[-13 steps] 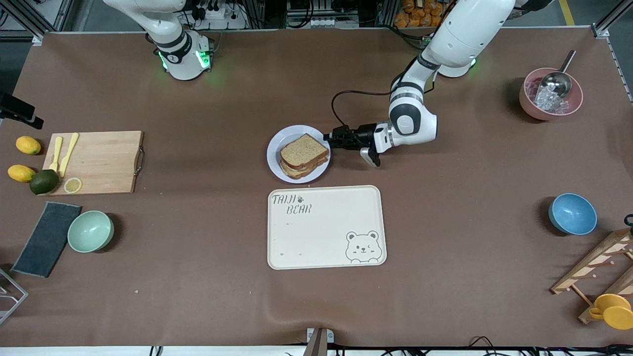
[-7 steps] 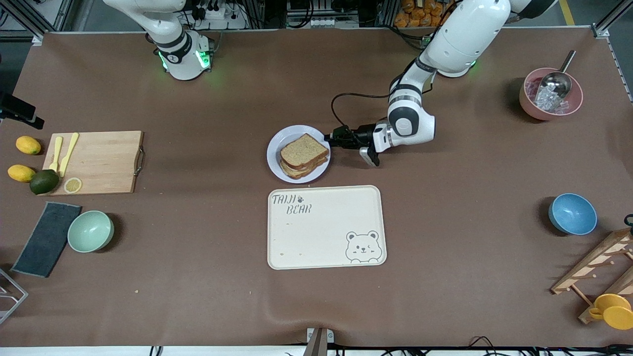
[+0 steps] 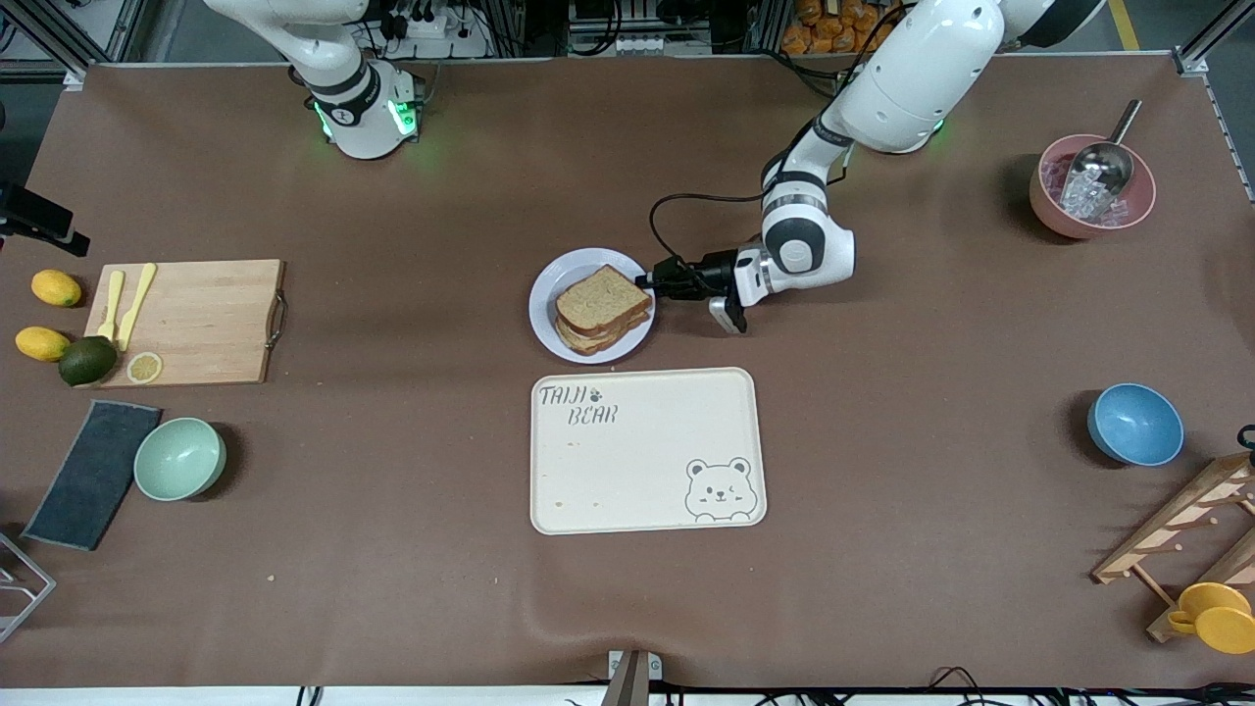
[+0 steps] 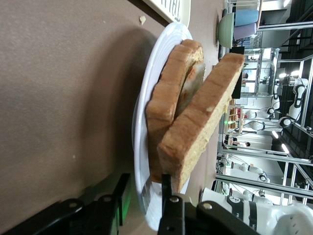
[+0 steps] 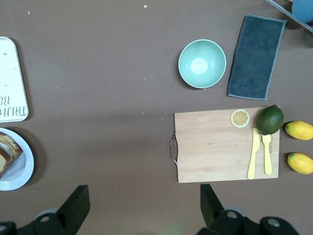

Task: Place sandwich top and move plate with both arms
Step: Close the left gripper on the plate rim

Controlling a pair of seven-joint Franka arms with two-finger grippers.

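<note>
Edging in toward the plate [image 3: 545, 294] since a second ago, the left gripper [image 3: 647, 281] now has its tips at the rim on the side toward the left arm's end of the table.

At the right arm's end lie two lemons [image 3: 56, 287], a wooden cutting board [image 3: 196, 319] and a dark green fruit [image 3: 87, 360]. Nearer to the front camera are a grey cloth [image 3: 91, 474] and a mint bowl [image 3: 179, 458].

The right gripper [image 5: 144, 210] hangs high over bare table between the board and the plate, jaws wide apart and holding nothing; that arm waits.

Mid-table, the sandwich top [image 3: 600, 298] lies on the lower slice [image 4: 168, 103] on the plate. In the left wrist view it sits tilted, one edge lifted off the slice beneath. The cream tray [image 3: 647, 461] lies just nearer to the camera than the plate, not touching it.

The left gripper's jaws are apart, one finger [image 4: 120, 196] under the rim and the other above it, with a gap showing at the lower one.

Toward the left arm's end stand a pink bowl [image 3: 1049, 211] with a metal scoop [image 3: 1103, 162], a blue bowl [image 3: 1135, 424] and a wooden rack [image 3: 1177, 529].
</note>
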